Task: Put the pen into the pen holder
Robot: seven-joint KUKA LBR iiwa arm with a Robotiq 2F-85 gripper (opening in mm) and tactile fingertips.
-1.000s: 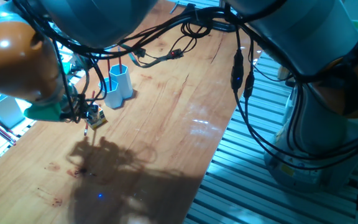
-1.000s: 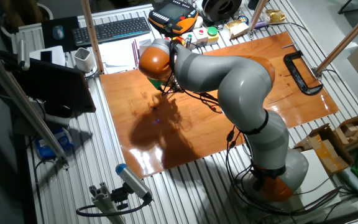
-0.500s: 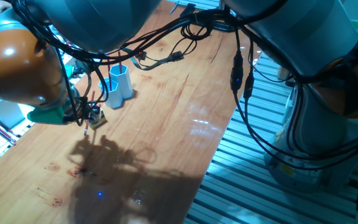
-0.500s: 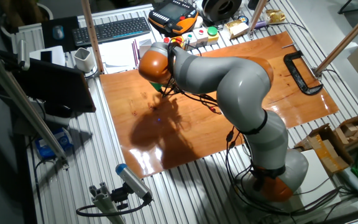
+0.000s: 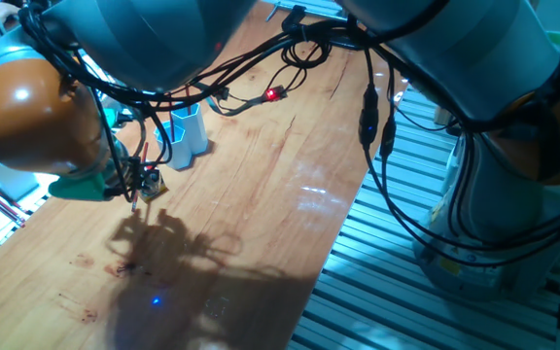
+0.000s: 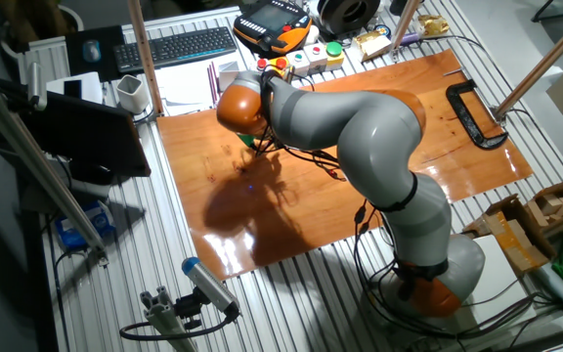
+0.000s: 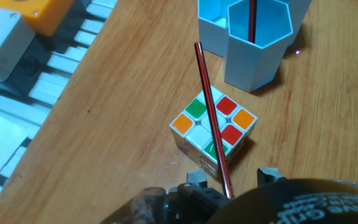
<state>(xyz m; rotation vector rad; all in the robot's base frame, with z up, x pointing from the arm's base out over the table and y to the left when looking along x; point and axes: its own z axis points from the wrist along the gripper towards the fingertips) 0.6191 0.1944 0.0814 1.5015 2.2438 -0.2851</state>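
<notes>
While I watch through the hand view, my two-finger gripper [image 7: 229,183] shows only as two dark fingertips [image 7: 194,180] at the bottom edge, set apart with the thin straight red pen [image 7: 211,115] running up from between them. I read that as the fingers still about half open around the pen's near end, though that end itself is partly hidden by the dark housing below.

The pen slants up and slightly left across the frame, passing over a small multicoloured puzzle cube [image 7: 215,132] that sits on the wooden table [image 7: 123,93]. Whether the pen touches the cube's top face, I cannot tell. Its far tip ends just short of the light-blue plastic pen holder of three joined hexagonal tubes [image 7: 253,46], a little to the holder's left, so the pen is outside the holder.

A second identical red pen [image 7: 252,18] stands inside the nearest tube of the holder.

From one fixed view, the gripper [image 5: 136,190] hangs low over the table just near of the holder [image 5: 185,131], with black cables draped around it. From the other fixed view, the arm's orange joint [image 6: 240,108] covers the hand, and I cannot make out the pen or the fingers there.
</notes>
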